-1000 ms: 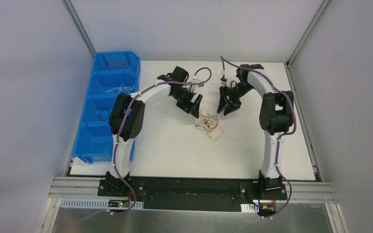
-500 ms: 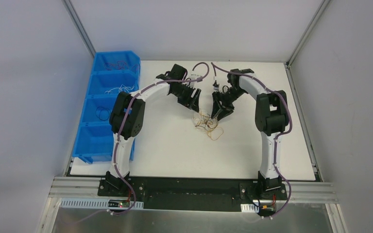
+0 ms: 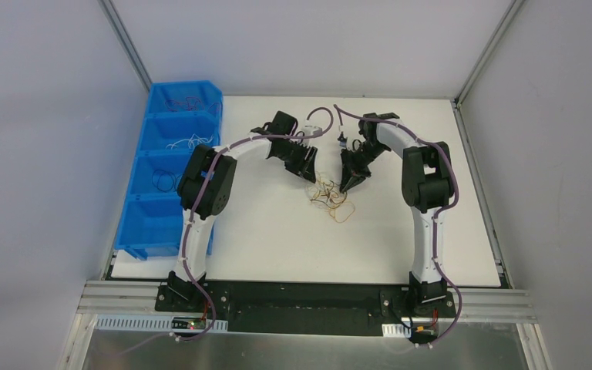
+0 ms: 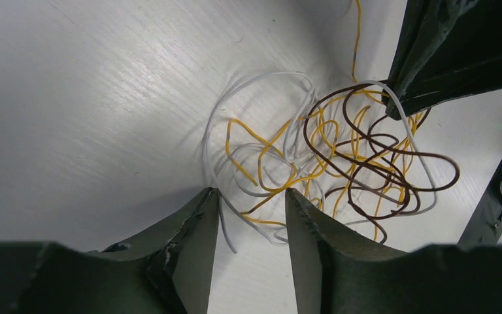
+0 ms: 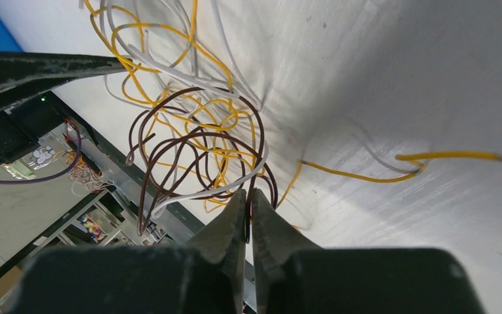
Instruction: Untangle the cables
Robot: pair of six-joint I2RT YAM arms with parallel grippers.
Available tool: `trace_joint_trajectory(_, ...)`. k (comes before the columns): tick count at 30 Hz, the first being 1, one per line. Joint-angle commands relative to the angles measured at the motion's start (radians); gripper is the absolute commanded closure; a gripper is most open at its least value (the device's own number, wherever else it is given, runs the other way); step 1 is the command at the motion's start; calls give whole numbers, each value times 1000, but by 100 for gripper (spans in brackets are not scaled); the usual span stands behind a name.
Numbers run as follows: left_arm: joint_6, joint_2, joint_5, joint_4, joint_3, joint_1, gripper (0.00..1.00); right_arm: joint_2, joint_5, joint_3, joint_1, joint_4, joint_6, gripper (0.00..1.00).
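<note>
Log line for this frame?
left gripper: open, white strand between jaws | right gripper: shut on cables | cables: tangled heap on table

My right hand [image 5: 249, 194] at bottom centre, two dark fingers pressed nearly together, only thin slit between tips. Cables [image 5: 196, 134] just beyond tips: tangle of yellow, white and dark brown loops on white tabletop [image 5: 399, 65]. Brown loop runs right into slit, looks pinched there. Stray strand [image 5: 431, 156], yellow with pale ends, lies to right of bunch, near end curving toward my fingers. Left hand [image 5: 33, 69] enters as dark wedge from left edge, tip beside far part of tangle; its grip not readable here
</note>
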Motion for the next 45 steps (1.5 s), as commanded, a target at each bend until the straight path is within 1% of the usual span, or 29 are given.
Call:
trace_joint_trajectory(1,5,-29,78,69,-25,-12,64,-4,28,3,-8,-8,12,96)
trace_joint_trajectory(2,4,-37,82,75,-31,-12,70,-4,32,4,-11,-11,11,100)
trace_joint_trajectory(8,24,-159,56,100,-85,-9,99,-21,84,4,-43,-42,-28,100)
trace_joint_trajectory(12,18,-268,15,107,-147,16,100,-34,138,-5,-91,-80,-82,100)
trace_joint_trajectory(15,13,-338,-11,102,-202,70,100,-47,192,-23,-136,-99,-126,100)
trace_joint_trajectory(20,11,-423,-47,43,-277,212,100,-61,284,-38,-230,-121,-192,100)
trace_joint_trajectory(22,40,-455,-61,6,-294,271,100,-60,322,-36,-259,-129,-217,100)
trace_joint_trajectory(26,141,-516,-77,-116,-302,345,100,-52,372,-34,-321,-137,-260,100)
trace_joint_trajectory(31,181,-550,-82,-200,-304,434,100,-40,409,-22,-368,-139,-279,100)
trace_joint_trajectory(34,209,-560,-42,-217,-311,443,100,-35,379,-9,-376,-149,-271,100)
trace_joint_trajectory(37,189,-552,1,-219,-298,414,100,-36,330,4,-368,-173,-260,100)
trace_joint_trajectory(41,202,-537,-1,-219,-300,373,100,-47,288,11,-361,-185,-252,100)
trace_joint_trajectory(45,193,-489,-32,-219,-286,333,100,-50,226,33,-354,-219,-258,100)
